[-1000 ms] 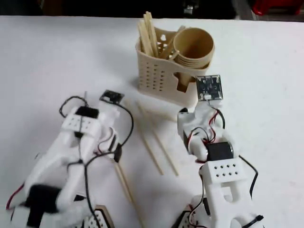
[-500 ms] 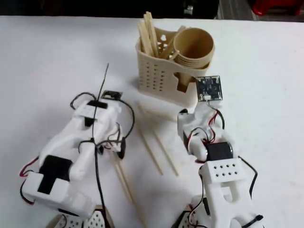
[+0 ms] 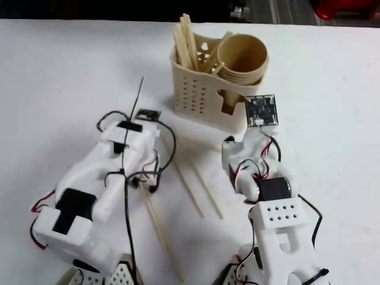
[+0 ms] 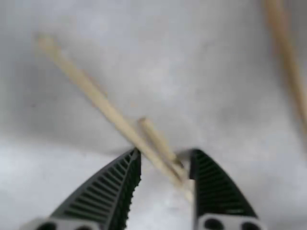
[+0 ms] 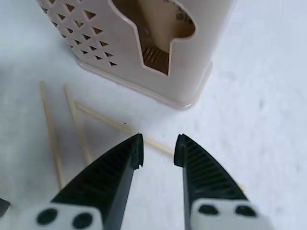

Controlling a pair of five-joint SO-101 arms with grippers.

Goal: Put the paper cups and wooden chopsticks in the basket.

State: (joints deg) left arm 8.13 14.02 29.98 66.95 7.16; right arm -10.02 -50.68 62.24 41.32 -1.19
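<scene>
Mostly done, I'd say: tan paper cups and some wooden chopsticks sit in the beige perforated plastic basket at 12 o'clock. Loose chopsticks lie at its 6 o'clock. The left gripper is spread astride a pair, and the right gripper is parted and empty.

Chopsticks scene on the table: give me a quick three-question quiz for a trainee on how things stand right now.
1. True or false: the cups already sit in the basket.
2. Pick one: what lies inside the left end effector? A. chopsticks B. a cup C. nothing
3. In one word: is the right end effector open or shut?

Key: 1 true; 2 A; 3 open.
</scene>
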